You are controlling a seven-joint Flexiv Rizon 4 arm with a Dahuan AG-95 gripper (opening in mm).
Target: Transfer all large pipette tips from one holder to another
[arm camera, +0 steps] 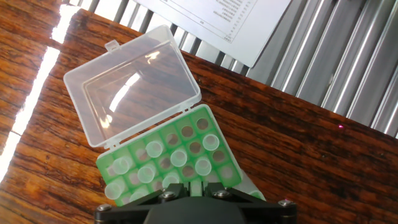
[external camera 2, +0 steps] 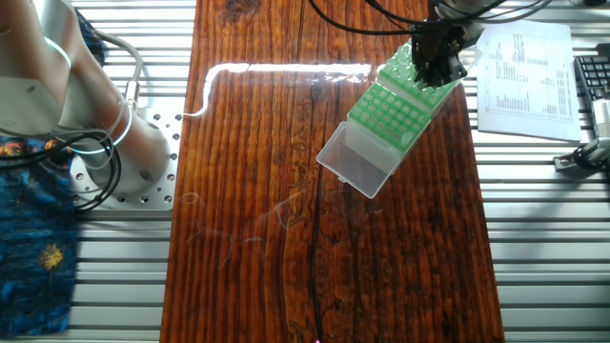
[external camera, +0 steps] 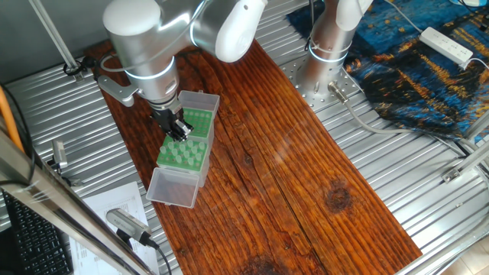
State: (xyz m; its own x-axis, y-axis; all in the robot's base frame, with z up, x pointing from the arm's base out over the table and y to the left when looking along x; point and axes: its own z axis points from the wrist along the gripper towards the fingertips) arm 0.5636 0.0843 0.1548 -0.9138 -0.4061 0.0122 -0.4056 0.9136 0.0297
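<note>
Dark wooden board (external camera: 306, 176) on ribbed metal table (external camera: 428, 183), blue patterned cloth (external camera: 428, 76), printed paper (external camera 2: 524, 71)

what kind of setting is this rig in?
Likely a robotics lab bench: a wooden board on a ribbed metal table, a green pipette-tip rack, a printed sheet, a keyboard.

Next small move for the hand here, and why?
Probably lower straight down onto one tip: the hand hovers over the green rack, where pipette tips stand upright below the fingers. Whether it already holds one is hidden.
</note>
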